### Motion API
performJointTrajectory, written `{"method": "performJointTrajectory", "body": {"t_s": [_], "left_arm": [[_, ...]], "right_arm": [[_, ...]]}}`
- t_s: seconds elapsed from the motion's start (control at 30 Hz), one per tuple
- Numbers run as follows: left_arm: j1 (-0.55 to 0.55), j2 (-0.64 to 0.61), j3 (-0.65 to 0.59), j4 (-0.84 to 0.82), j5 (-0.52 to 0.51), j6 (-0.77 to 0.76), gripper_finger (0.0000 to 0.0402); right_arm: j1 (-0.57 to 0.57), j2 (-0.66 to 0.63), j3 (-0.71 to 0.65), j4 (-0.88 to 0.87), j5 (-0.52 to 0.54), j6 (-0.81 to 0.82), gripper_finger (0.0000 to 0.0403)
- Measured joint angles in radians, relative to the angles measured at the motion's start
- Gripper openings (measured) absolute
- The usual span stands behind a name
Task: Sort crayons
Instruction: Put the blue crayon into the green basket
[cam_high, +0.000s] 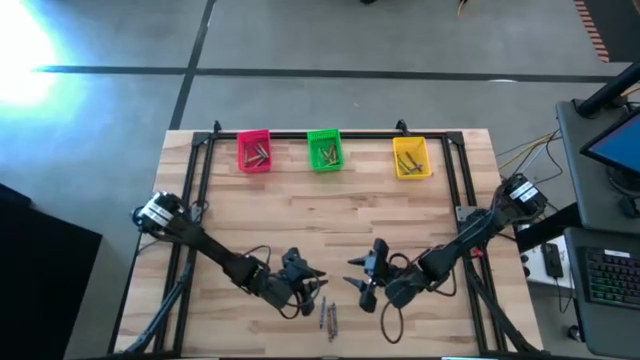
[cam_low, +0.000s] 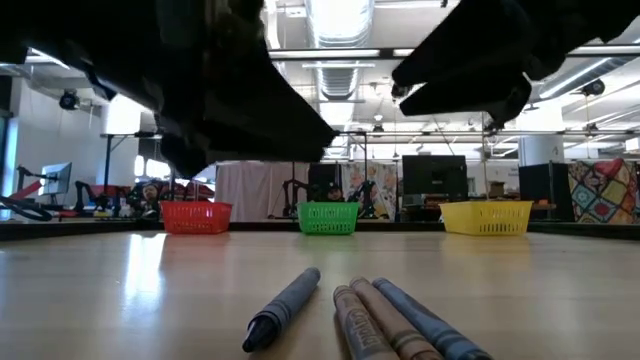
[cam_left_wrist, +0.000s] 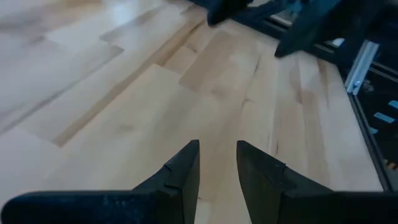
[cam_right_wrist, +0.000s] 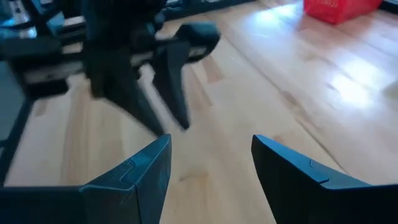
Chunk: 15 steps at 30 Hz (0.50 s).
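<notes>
Your left end effector (cam_high: 312, 278) hovers over the near middle of the wooden surface (cam_high: 300, 215), fingers (cam_left_wrist: 180, 177) parted by a narrow gap and holding nothing. Your right end effector (cam_high: 360, 278) sits just right of it at the same depth — fingers (cam_right_wrist: 143, 171) spread wide, also empty. The two tips face each other, apart.

Four loose crayons (cam_high: 327, 315) lie on the surface at the near edge, between and just nearer than the two tips; three lie side by side, one bluish-grey one (cam_low: 283, 308) slightly left of them.

Along the far edge stand a pink bin (cam_high: 254, 152), green bin (cam_high: 325, 151) and yellow bin (cam_high: 411, 158) — each holding crayons.
</notes>
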<state>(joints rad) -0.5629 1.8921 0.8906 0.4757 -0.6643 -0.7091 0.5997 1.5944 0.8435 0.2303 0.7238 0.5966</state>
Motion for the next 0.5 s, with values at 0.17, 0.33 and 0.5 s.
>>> {"method": "performJointTrajectory", "body": {"t_s": [0.17,0.33,0.5], "left_arm": [[0.000,0.090,0.059,-0.009,0.005,-0.078,0.0088],[-0.001,0.182,0.174,-0.127,0.055,-0.147,0.0088],[-0.009,0.247,0.325,-0.353,0.086,-0.219,0.0088]], "right_arm": [[0.000,-0.001,0.000,-0.033,0.010,0.021,0.0215],[0.012,-0.001,-0.001,-0.105,0.011,0.097,0.0215],[0.062,-0.002,-0.001,-0.157,0.021,0.189,0.0215]]}}
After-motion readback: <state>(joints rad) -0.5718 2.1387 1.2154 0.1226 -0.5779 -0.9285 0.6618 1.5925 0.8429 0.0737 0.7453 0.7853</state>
